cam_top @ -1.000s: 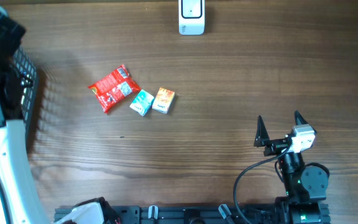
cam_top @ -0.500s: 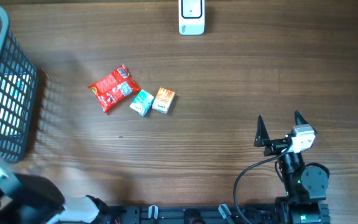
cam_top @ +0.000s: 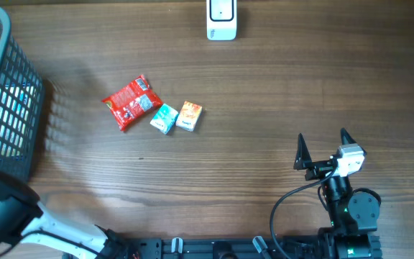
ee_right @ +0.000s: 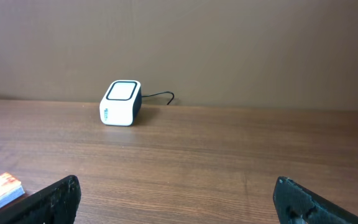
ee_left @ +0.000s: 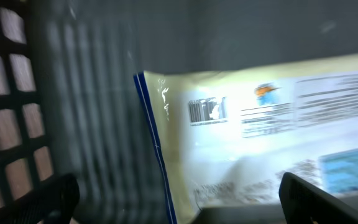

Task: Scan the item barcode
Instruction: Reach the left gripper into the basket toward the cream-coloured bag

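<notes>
While both pairs of fingers stand wide apart and hold nothing, a glossy packet lies in the basket.
Dark plastic grid walls form the basket (cam_top: pixel 13 108) at 10 o'clock on the wood-grain counter (cam_top: pixel 264 108). The blurred left wrist view shows a pale, shiny, blue-edged packet (ee_left: pixel 260 137) inside the basket, barcode (ee_left: pixel 202 111) facing the camera, beyond the black left fingers (ee_left: pixel 48 199). A boxy white scanner (cam_top: pixel 221 19) with rounded corners sits at 12 o'clock. Toward 10 o'clock from centre lie a crinkled red foil packet (cam_top: pixel 129 102), a small teal carton (cam_top: pixel 164 118) and an orange carton (cam_top: pixel 189 116), close together in a row. The pointed black right fingers (cam_top: pixel 300 151) are at 3 o'clock.
</notes>
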Tool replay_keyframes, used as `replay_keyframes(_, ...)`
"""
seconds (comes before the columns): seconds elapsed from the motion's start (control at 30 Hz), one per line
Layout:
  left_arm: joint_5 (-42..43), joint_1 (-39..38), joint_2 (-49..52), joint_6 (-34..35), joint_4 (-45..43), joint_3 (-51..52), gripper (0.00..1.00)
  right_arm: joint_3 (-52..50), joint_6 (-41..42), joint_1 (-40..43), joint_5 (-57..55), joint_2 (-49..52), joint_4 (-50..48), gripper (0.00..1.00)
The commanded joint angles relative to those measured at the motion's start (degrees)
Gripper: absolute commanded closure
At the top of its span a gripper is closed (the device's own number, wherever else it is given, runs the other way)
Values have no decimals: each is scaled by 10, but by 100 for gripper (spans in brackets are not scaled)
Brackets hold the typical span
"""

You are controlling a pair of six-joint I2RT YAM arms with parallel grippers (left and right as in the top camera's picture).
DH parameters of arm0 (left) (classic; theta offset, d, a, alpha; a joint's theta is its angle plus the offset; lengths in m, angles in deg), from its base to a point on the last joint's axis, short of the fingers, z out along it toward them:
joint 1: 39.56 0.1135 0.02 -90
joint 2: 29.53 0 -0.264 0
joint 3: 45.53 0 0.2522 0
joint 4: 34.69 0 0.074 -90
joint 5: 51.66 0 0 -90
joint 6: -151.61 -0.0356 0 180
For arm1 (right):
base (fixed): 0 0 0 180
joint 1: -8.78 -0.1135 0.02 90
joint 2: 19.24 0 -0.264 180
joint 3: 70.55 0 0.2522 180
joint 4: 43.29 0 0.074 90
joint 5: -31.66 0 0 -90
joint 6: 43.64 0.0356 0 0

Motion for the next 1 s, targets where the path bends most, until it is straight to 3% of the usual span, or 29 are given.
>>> replay_keyframes(0.0, 11, 0, 46, -1, 10, 5, 0, -1, 7, 0, -5, -5, -1, 0)
replay_keyframes(0.23, 70, 0, 95, -38, 8, 5, 0, -1, 7, 0, -5, -5, -1, 0)
replay_keyframes(0.8, 95, 0, 102, -46, -50, 30, 0, -1, 7, 0, -5, -5, -1, 0)
replay_keyframes(0.87, 95, 0, 102, -46, -62, 41, 7, -1, 7, 0, -5, -5, -1, 0)
replay_keyframes(0.97, 95, 0, 102, -46, -66, 42, 34, -1, 7, 0, -5, -5, -1, 0)
